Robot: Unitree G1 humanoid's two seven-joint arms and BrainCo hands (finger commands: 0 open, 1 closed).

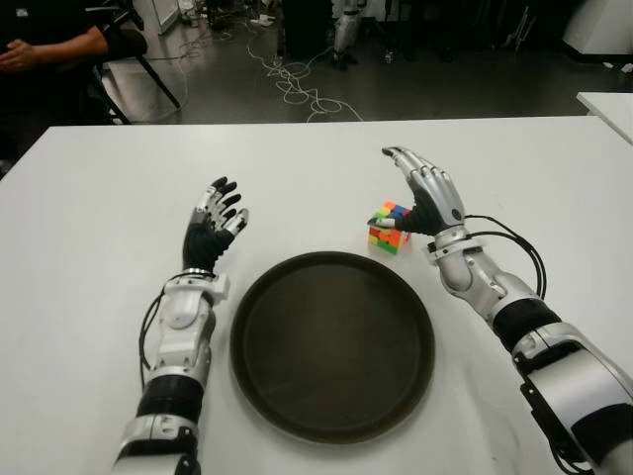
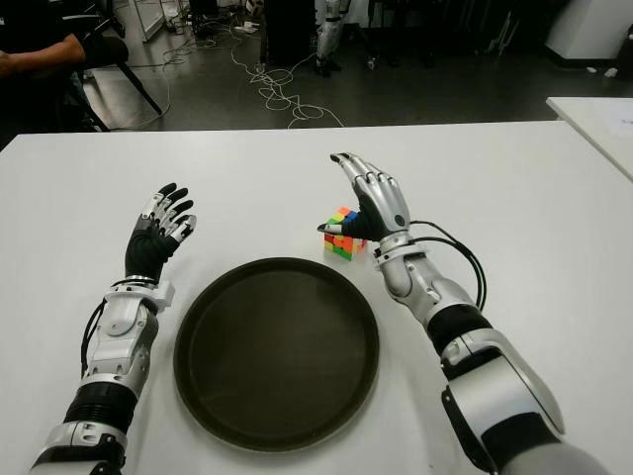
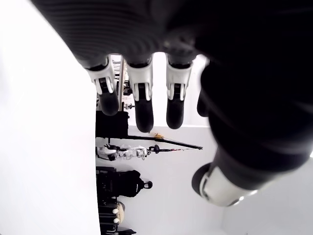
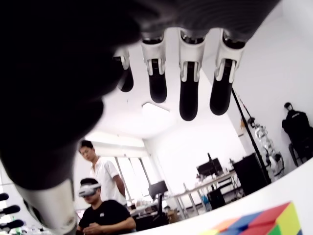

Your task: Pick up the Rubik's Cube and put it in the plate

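Observation:
The Rubik's Cube (image 1: 390,226) sits on the white table (image 1: 99,198) just beyond the far right rim of the dark round plate (image 1: 332,342). My right hand (image 1: 423,193) is open right beside the cube on its right, fingers extended over it and the thumb near its top. A corner of the cube (image 4: 259,223) shows low in the right wrist view, below the spread fingers (image 4: 188,83). My left hand (image 1: 215,223) is open to the left of the plate, fingers pointing up and holding nothing.
A person's arm (image 1: 49,45) shows at a chair beyond the table's far left corner. Cables (image 1: 297,84) lie on the floor behind. Another white table edge (image 1: 608,104) is at the far right. Two people (image 4: 100,196) appear in the right wrist view's background.

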